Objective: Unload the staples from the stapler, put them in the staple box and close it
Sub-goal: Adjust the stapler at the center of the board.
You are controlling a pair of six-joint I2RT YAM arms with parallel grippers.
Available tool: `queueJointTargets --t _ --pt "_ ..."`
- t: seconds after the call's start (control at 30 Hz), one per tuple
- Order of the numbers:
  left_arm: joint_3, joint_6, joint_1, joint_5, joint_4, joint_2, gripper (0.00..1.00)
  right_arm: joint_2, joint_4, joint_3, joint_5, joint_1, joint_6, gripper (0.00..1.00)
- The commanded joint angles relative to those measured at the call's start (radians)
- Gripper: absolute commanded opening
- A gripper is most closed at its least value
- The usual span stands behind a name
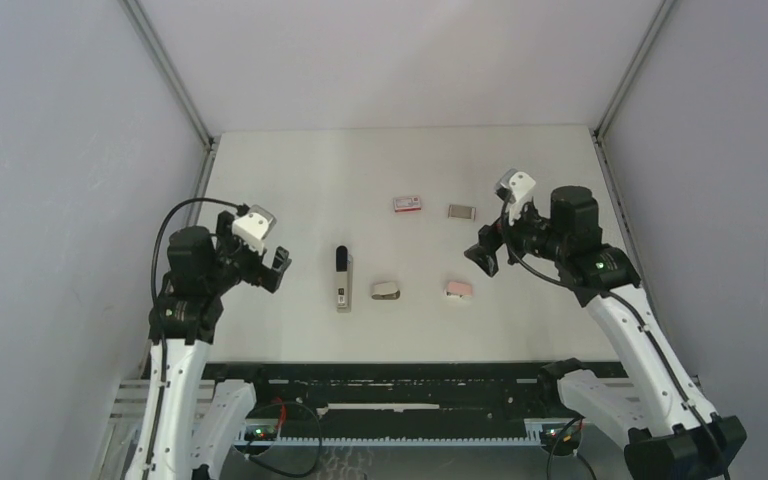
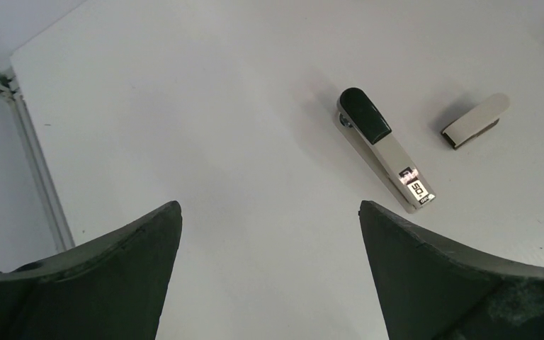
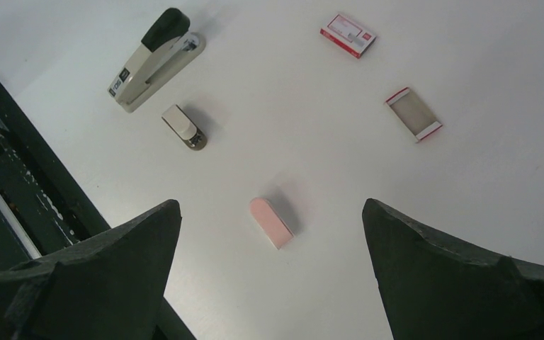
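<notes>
A long stapler (image 1: 342, 278) (image 2: 386, 149) (image 3: 152, 60) with a grey body and a black head lies closed on the white table, left of centre. A small beige stapler (image 1: 385, 290) (image 2: 476, 120) (image 3: 184, 126) lies just right of it. Further right is a small pink stapler (image 1: 458, 289) (image 3: 272, 222). No staples show; they are hidden. My left gripper (image 1: 278, 270) (image 2: 269, 205) hangs open to the left of the long stapler, holding nothing. My right gripper (image 1: 485, 255) (image 3: 271, 203) hangs open above and right of the pink stapler, also holding nothing.
A red-and-white little box (image 1: 408, 203) (image 3: 348, 34) lies toward the back of the table. Beside it on the right is an open red-edged tray (image 1: 461, 211) (image 3: 414, 114). Grey walls close in the left, right and back. A black rail (image 1: 380, 372) runs along the near edge.
</notes>
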Motion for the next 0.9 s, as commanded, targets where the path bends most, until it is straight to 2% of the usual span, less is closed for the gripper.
queueJointTargets --t 0.0,0.13,0.4,0.73,0.87 --pt "-0.004 0.025 -0.011 0.071 0.036 0.081 1.0 0.042 0.044 0.018 0.115 0.065 -0.032 1.0" --pt "-0.005 -0.002 -0.055 0.058 0.068 0.166 1.0 0.094 0.051 0.031 0.174 0.109 -0.04 1.0" --pt "-0.01 -0.122 -0.181 -0.134 0.176 0.268 1.0 0.203 0.046 0.08 0.236 0.151 -0.043 1.0" --pt "0.105 -0.343 -0.207 -0.131 0.157 0.472 1.0 0.22 0.107 -0.006 0.327 0.151 -0.074 1.0" --pt "0.128 -0.388 -0.248 -0.182 0.174 0.528 1.0 0.23 0.125 -0.022 0.327 0.142 -0.08 1.0"
